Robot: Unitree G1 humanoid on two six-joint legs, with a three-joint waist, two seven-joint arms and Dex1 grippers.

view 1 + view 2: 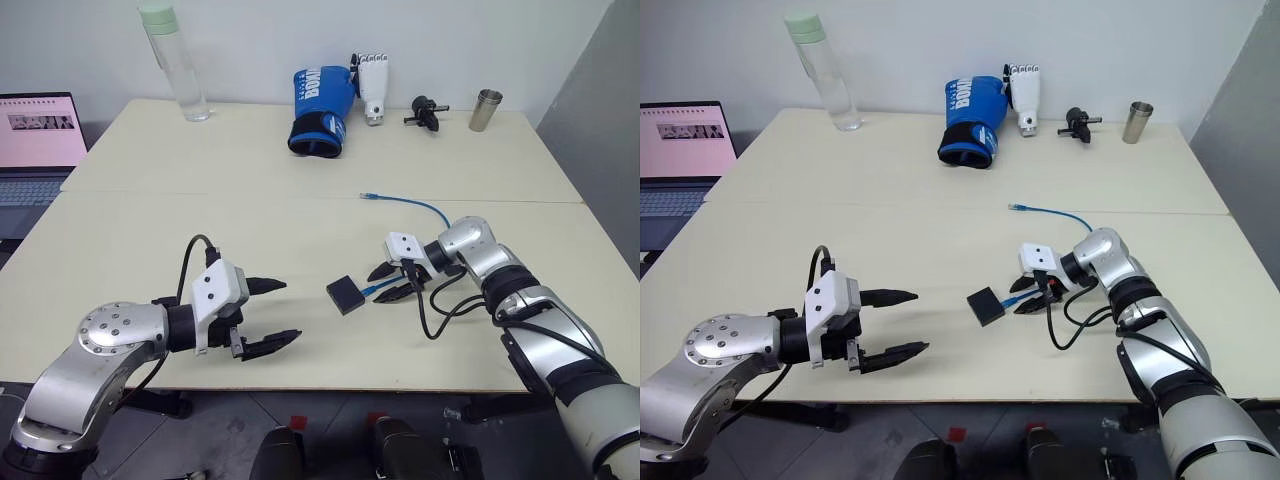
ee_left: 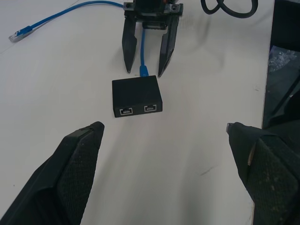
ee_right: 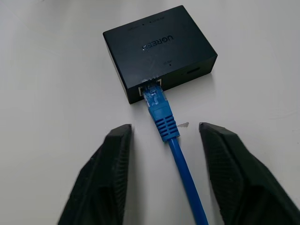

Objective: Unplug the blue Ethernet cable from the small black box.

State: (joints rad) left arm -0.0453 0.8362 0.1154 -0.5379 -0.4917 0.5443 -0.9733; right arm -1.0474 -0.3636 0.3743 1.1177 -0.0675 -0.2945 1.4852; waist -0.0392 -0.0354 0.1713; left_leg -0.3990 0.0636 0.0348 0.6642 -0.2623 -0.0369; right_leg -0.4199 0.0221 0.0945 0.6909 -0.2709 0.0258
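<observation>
Two silver metal robot arms, each ending in a white block with two black fingers.

The left end effector (image 1: 272, 316) has tapered matte black fingers below a white housing; its rounded silver joint cap carries a ring of small screws. The right end effector (image 1: 393, 281) looks alike. Thick black cables loop beside both wrists, and black bands separate the silver segments.

Cream table (image 1: 250, 230) – black box (image 1: 344, 294), blue cable (image 1: 415, 205), boxing glove (image 1: 320, 110), bottle (image 1: 176, 65), cup (image 1: 486, 110)

Cream table (image 1: 200, 200) against a plain white wall (image 1: 250, 40).
</observation>
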